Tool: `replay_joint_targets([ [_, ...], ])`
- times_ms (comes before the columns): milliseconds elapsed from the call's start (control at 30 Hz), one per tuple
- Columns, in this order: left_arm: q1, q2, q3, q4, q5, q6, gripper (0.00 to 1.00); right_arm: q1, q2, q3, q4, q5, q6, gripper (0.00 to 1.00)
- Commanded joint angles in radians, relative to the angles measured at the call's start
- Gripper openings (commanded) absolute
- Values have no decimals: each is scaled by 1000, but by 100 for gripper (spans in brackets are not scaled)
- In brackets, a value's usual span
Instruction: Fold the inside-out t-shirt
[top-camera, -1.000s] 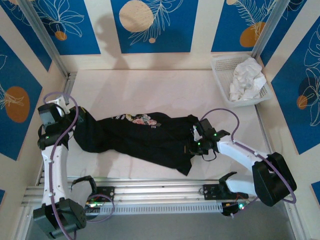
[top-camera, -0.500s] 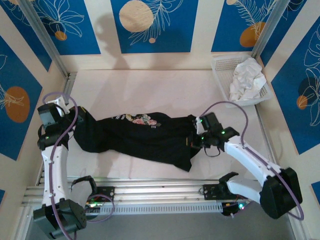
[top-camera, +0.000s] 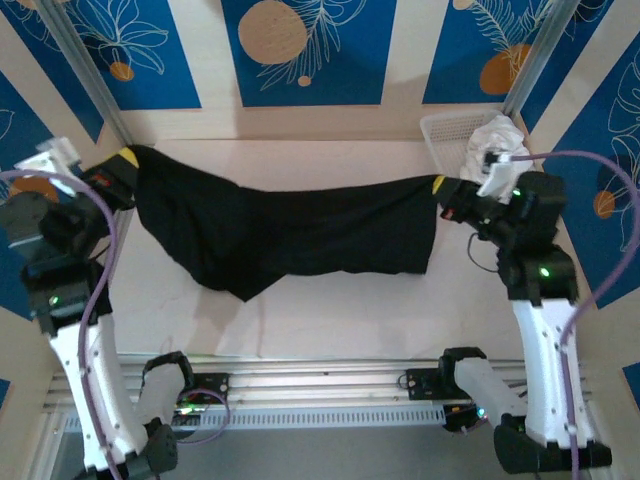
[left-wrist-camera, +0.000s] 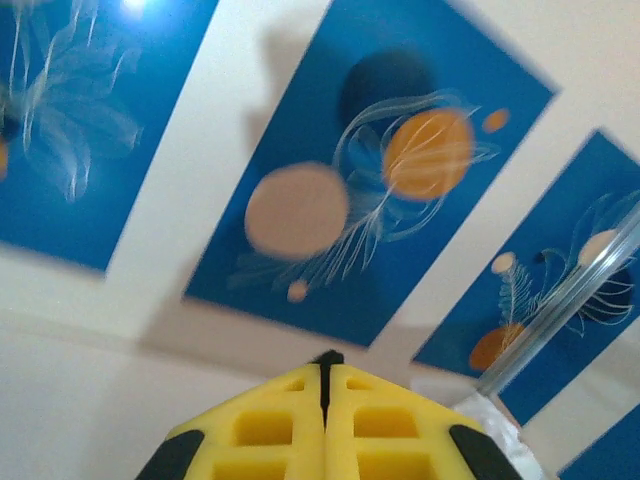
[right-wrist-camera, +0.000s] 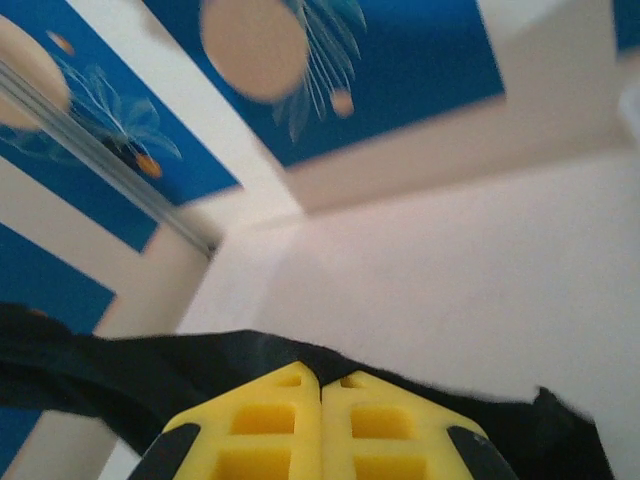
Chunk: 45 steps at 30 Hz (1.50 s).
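The black t-shirt hangs stretched out above the table, held up at both upper ends. My left gripper is shut on its left end, high at the back left. In the left wrist view the yellow fingers meet, with a thin black sliver of cloth pinched at the tips. My right gripper is shut on the right end; in the right wrist view its gripper clamps the shirt's black edge. The shirt's lower edge sags toward the table at the left.
A white basket holding a crumpled white cloth stands at the back right, just behind my right gripper. Aluminium rails run along the near edge. Blue patterned walls close in both sides and the back.
Both arms have risen and swung apart toward the back, lifting the shirt off the table. It went from lying along the table to a stretched, hanging sheet. The floral print no longer shows.
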<state>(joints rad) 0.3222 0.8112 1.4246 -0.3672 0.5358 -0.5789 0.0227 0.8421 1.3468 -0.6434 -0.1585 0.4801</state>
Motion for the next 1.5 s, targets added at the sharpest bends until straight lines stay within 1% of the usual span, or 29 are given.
replay_joint_targets([
  [0, -6, -43, 200, -144, -68, 154, 0, -9, -83, 147, -110, 85, -61, 0],
  [67, -6, -2, 295, -217, -93, 191, 0, -9, -95, 218, -144, 143, -91, 0],
  [133, -6, 61, 319, -235, -95, 191, 0, -9, -87, 250, -144, 186, -116, 0],
  [200, -6, 135, 280, -189, -108, 171, 0, -9, -58, 240, -95, 211, -127, 0],
  [267, -17, 240, 250, -134, -137, 149, 0, -9, 12, 242, -36, 212, -130, 0],
  [300, -39, 292, 260, -124, -165, 152, 0, -9, 53, 245, 0, 210, -131, 0],
  [400, -205, 481, 396, -139, -368, 269, 0, -11, 215, 308, 122, 202, -135, 0],
  [433, -242, 559, 474, -148, -407, 300, 0, -10, 275, 336, 177, 198, -135, 0],
  [500, -253, 717, 665, -183, -416, 305, 0, -12, 395, 419, 248, 202, -146, 0],
  [600, -251, 965, 1104, -299, -446, 330, 0, -22, 577, 624, 272, 202, -165, 0],
  [633, -246, 1048, 1277, -333, -443, 324, 0, -26, 629, 696, 269, 195, -165, 0],
  [667, -237, 1110, 1414, -340, -429, 305, 0, -33, 674, 775, 262, 184, -157, 0],
  [700, -224, 1133, 1481, -317, -412, 277, 0, -36, 708, 841, 251, 172, -151, 0],
  [733, -202, 1119, 1472, -259, -383, 232, 0, -38, 747, 924, 230, 160, -146, 0],
  [800, -165, 1032, 1339, -117, -345, 169, 0, -38, 804, 1075, 183, 144, -146, 0],
  [833, -156, 981, 1271, -56, -352, 160, 0, -38, 829, 1148, 157, 140, -145, 0],
  [867, -154, 951, 1246, -32, -357, 159, 0, -38, 845, 1203, 134, 137, -147, 0],
  [933, -152, 908, 1253, -19, -357, 165, 0, -39, 855, 1293, 93, 133, -152, 0],
  [1000, -152, 862, 1253, -12, -352, 168, 0, -40, 824, 1304, 75, 127, -156, 0],
  [1067, -153, 809, 1250, -24, -345, 180, 0, -39, 752, 1245, 75, 129, -170, 0],
  [1133, -152, 753, 1226, -37, -337, 192, 0, -40, 652, 1133, 99, 136, -189, 0],
  [1267, -153, 595, 1075, -2, -325, 215, 0, -43, 454, 917, 138, 164, -231, 0],
  [1367, -152, 484, 979, 27, -322, 232, 0, -43, 337, 819, 139, 174, -258, 0],
  [1467, -152, 422, 964, 34, -332, 252, 0, -43, 249, 763, 138, 184, -273, 0],
])
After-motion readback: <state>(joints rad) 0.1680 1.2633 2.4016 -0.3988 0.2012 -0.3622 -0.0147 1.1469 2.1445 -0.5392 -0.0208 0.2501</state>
